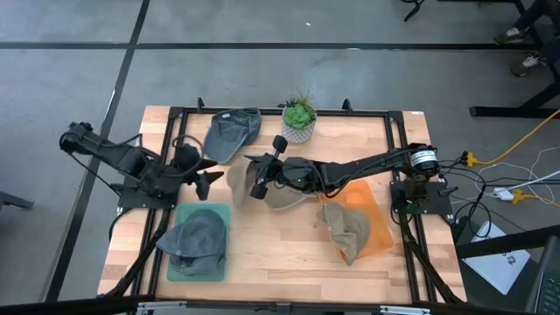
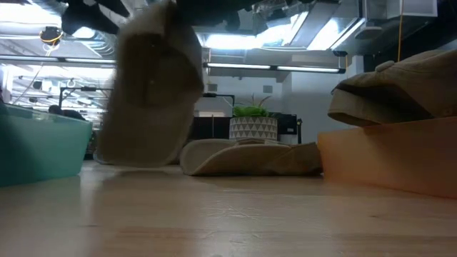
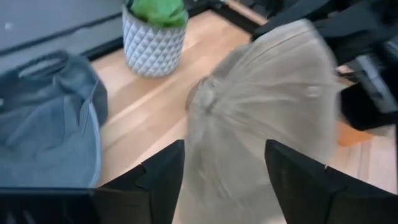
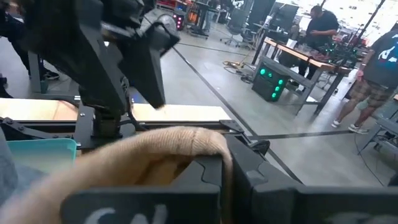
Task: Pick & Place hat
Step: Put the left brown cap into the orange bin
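A tan hat [image 1: 238, 178] hangs at the table's middle, with my right gripper [image 1: 256, 185] shut on it. In the low view this hat [image 2: 150, 93] is blurred. My left gripper [image 1: 213, 180] stands open just left of it. In the left wrist view the hat's crown [image 3: 261, 106] lies just ahead of the spread fingers [image 3: 165, 177]. A second tan hat [image 1: 284, 197] lies flat on the wood under my right arm. A grey hat [image 1: 197, 236] rests in a teal tray [image 1: 220, 212]. A third tan hat [image 1: 344, 229] lies on an orange tray [image 1: 372, 214]. My right gripper pinches a rounded fold of the tan hat's cloth [image 4: 180, 138] between its two fingers [image 4: 245, 174]. Which part of the hat this is, I cannot tell. The fingers come in level from the table's right side. The hat hangs below them, clear of the table [image 2: 214, 214].
Another grey hat [image 1: 232, 131] lies at the far edge, beside a potted plant [image 1: 299, 118] in a white pot. A black frame [image 1: 262, 111] borders the table. Bare wood [image 1: 271, 241] shows between the two trays. People stand in the room beyond the table [image 4: 373, 68].
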You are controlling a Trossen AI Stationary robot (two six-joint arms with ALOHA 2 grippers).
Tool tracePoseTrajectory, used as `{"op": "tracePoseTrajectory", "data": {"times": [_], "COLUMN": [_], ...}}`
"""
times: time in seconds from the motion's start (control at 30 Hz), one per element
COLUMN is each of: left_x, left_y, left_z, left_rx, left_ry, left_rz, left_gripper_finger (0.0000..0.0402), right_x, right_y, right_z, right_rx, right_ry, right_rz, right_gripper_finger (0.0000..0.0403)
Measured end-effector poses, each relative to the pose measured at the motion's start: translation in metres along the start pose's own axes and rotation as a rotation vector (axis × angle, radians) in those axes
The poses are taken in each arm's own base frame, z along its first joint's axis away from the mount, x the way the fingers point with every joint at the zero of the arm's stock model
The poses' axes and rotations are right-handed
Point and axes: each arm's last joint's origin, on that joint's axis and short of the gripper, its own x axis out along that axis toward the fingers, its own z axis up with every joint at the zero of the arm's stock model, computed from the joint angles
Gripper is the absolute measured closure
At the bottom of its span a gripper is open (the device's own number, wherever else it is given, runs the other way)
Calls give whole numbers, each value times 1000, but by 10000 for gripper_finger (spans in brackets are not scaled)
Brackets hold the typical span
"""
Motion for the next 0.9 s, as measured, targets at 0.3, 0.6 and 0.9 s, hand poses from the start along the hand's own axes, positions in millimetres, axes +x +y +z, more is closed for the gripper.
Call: {"op": "tracePoseTrajectory", "data": {"times": [0.3,0.6,0.9], "left_x": [26,50,72], "left_y": [-3,1,1], "left_z": [7,11,5], "left_rx": [-121,-176,-154], "left_ry": [119,181,260], "left_rz": [-42,12,65], "left_gripper_finger": [150,143,155], "right_x": [0,0,-1], "right_y": [1,1,2], "right_z": [0,0,0], "right_rx": [-1,-2,-3], "right_ry": [-2,-1,-5], "right_rz": [12,13,47], "right_gripper_finger": [397,397,397]}}
